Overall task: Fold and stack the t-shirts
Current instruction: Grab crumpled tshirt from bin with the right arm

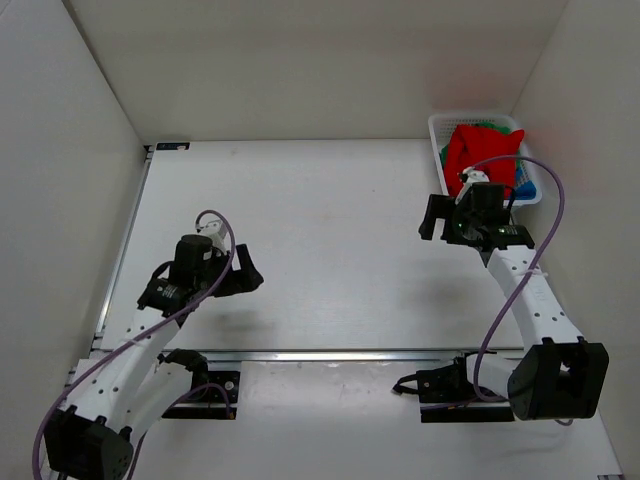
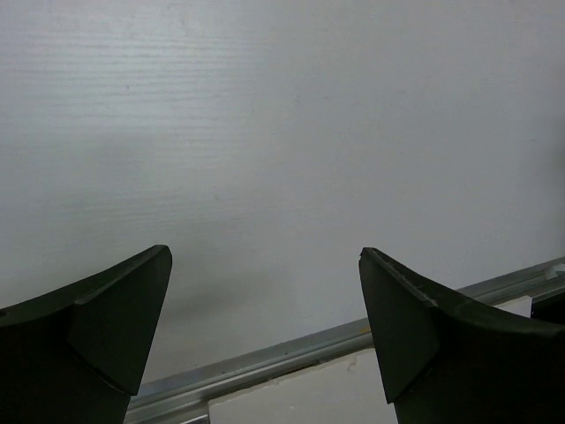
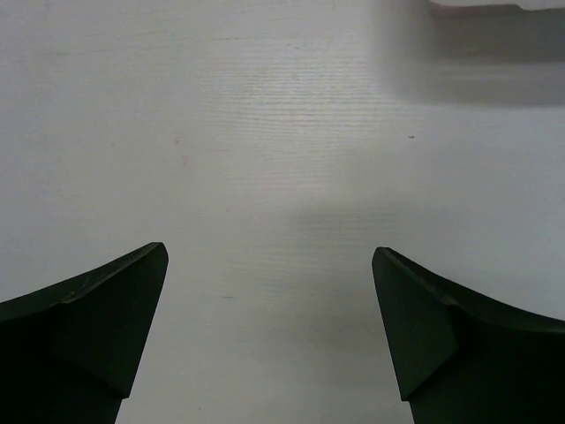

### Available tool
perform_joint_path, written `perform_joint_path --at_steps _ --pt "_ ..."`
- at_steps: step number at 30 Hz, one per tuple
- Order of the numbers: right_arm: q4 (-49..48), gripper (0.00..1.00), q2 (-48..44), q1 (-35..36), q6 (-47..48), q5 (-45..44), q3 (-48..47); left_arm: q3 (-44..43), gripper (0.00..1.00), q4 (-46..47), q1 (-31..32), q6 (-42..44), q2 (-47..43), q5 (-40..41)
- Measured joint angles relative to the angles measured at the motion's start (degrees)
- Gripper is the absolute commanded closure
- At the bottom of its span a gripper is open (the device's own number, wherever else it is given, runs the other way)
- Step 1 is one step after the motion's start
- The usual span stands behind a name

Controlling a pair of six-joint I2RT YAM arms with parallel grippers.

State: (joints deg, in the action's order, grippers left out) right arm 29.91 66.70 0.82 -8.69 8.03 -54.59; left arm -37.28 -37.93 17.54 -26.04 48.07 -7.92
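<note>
bases of both arms sit at the near edge; just beyond them a metal rail (image 1: 330,353) runs across the table (image 1: 330,220). the left gripper (image 1: 243,277) hovers over bare table a little past the rail, on the left side. in its wrist view i see its two dark fingers (image 2: 106,327) spread wide with nothing between them, only white surface and the rail. the right gripper (image 1: 432,217) is farther out on the right half, also over bare table; its wrist view shows the jaws wide apart and holding nothing. beyond it, in the far right corner, stands the white basket (image 1: 436,128), close against the right wall; i cannot tell if they touch. the t-shirts are bunched inside it, crumpled, not folded: the red t-shirt (image 1: 482,150) is heaped on top, a sliver of the green t-shirt (image 1: 488,127) shows at the far rim, and a strip of the blue t-shirt (image 1: 522,180) at the right side. the right arm's wrist hides the basket's near end.
</note>
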Motion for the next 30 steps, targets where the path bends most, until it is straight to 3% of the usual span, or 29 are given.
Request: perform_joint_path --at_steps 7,10,11,12,13,14,15,17,18,19,20,22,23,24,26,30 --pt "-0.76 0.01 -1.55 -1.38 0.52 3.41 -0.52 1.99 0.01 5.73 -1.33 1.22 -12.87 -0.13" --pt "-0.61 0.03 -2.75 -3.21 -0.81 4.31 -2.58 0.02 0.02 8.33 -2.08 1.27 -13.4 1.07" --pt "-0.81 0.17 -2.78 -3.41 -1.2 4.46 -4.11 -1.36 0.01 9.57 -1.88 1.57 -12.15 1.11" --pt "-1.51 0.39 -2.67 -3.48 -1.53 4.57 -5.84 -2.32 0.01 11.17 -1.51 1.77 -10.84 1.18" --pt "-2.12 0.54 -2.23 -3.48 -1.7 4.63 -7.74 -3.13 0.02 13.27 -1.14 1.95 -9.27 1.31" --pt "-2.89 0.78 -1.49 -3.48 -1.9 4.5 -9.86 -3.54 0.01 15.1 -0.92 2.08 -8.09 1.33" --pt "-3.67 0.88 -0.55 -3.48 -1.99 4.09 -12.15 -3.65 0.01 17.22 -0.85 2.08 -6.71 1.4" --pt "-5.03 0.86 2.4 -3.63 -2.62 2.97 -16.31 -3.72 0.01 20.48 -0.94 2.1 -4.2 1.55" --pt "-5.99 0.79 4.31 -3.93 -2.75 2.49 -18.29 -3.82 0.07 22.29 -1.05 2.14 -2.43 1.73" --pt "-6.78 0.74 6.1 -4.17 -2.82 1.9 -19.54 -4.24 0.26 23.91 -1.33 2.1 -0.28 1.75" --pt "-7.69 0.69 7.89 -4.48 -2.71 1.16 -20.37 -4.98 0.32 25.59 -1.75 1.88 2.1 1.62" --pt "-9.49 0.56 11.69 -5.05 -2.14 -1.2 -20.74 -7.28 0.58 29.49 -3.26 1.75 8.61 0.13" --pt "-9.92 0.48 13.75 -5.16 -1.79 -2.6 -20.76 -8.41 0.65 31.21 -4.15 1.33 11.61 -0.85" --pt "-10.12 0.47 16.06 -5.62 -1.42 -4.11 -21.09 -9.42 0.71 32.79 -5.01 1.33 14.75 -1.9" --pt "-9.7 0.41 20.85 -6.12 -0.61 -6.56 -22.69 -10.34 0.54 34.8 -6.03 1.77 19.61 -2.84" --pt "-9.49 0.35 33.07 -7.32 2.01 -13.25 -31.8 -6.51 0.46 39.78 -5.07 2.29 23.1 -3.06"
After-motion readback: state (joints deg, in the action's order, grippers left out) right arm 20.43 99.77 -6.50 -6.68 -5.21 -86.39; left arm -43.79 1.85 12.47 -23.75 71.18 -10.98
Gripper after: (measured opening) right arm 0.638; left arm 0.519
